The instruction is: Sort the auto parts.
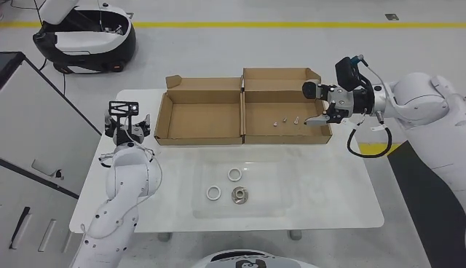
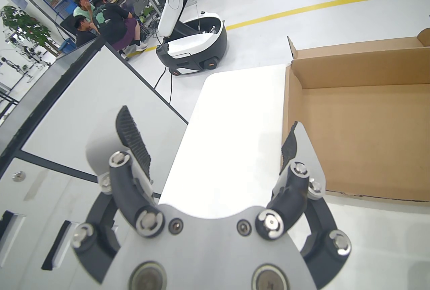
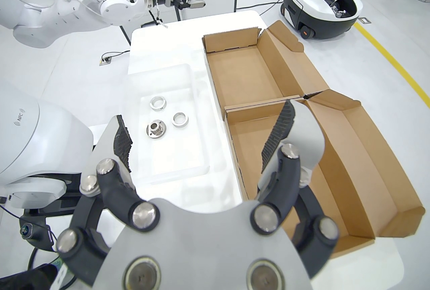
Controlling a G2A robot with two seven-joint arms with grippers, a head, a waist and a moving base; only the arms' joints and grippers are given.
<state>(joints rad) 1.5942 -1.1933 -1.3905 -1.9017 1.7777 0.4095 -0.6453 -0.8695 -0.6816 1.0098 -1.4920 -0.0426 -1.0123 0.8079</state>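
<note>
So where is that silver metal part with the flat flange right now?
In the top view, the flanged silver metal hub lies in the clear plastic tray, just right of one silver metal ring and nearer the robot than the other.

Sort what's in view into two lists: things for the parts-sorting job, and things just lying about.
Job: two silver metal rings; silver flanged metal hub; clear plastic tray; two open brown cardboard boxes; small metal pieces in one box.
Lying about: white wheeled robot base; white cabinet with black trim.
</note>
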